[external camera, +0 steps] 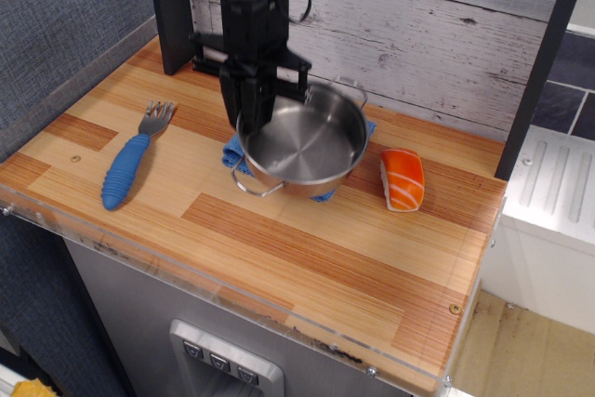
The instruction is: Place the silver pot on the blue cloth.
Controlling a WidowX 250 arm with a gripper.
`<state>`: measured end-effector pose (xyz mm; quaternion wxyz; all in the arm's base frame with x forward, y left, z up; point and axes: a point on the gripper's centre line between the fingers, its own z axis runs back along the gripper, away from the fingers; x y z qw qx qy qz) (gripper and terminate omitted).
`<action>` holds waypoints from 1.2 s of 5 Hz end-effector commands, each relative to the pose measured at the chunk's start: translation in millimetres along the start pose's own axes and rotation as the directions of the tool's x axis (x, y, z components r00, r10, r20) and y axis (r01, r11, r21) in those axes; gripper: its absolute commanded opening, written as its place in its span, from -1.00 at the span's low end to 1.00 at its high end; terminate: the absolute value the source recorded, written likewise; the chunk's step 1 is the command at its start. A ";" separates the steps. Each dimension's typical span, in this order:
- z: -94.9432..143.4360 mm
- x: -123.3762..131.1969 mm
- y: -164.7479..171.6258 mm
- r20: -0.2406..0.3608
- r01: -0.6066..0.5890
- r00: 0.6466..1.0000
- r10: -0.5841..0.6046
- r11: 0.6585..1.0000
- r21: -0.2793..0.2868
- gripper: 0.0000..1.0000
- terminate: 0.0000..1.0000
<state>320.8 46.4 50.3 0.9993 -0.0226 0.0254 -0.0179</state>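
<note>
The silver pot (305, 144) is a shallow shiny steel pot with two wire loop handles. It sits over the blue cloth (230, 152), which shows only as small blue bits at the pot's left, lower and right edges. My black gripper (249, 116) comes down from above and is shut on the pot's left rim. I cannot tell whether the pot rests on the cloth or hangs just above it.
A blue-handled fork (130, 163) lies on the wooden counter (279, 248) at the left. An orange and white sushi piece (403, 179) lies right of the pot. A dark post (170, 6) and a plank wall stand behind.
</note>
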 end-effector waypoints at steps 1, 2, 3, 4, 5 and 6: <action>9.4 5.2 9.1 0.077 -0.044 0.996 0.044 0.999 0.005 -1.00 -1.00; 20.2 16.9 17.5 0.141 -0.103 0.985 0.103 0.995 -0.007 -1.00 -1.00; 29.0 19.4 20.8 0.169 -0.193 0.966 0.195 0.981 -0.031 1.00 -1.00; 30.4 17.9 16.5 0.160 -0.236 0.958 0.240 0.971 -0.039 1.00 -1.00; 31.1 17.5 12.8 0.134 -0.235 0.962 0.239 0.971 -0.051 1.00 -1.00; 63.2 14.6 4.0 0.193 -0.196 0.962 0.195 0.980 -0.014 1.00 1.00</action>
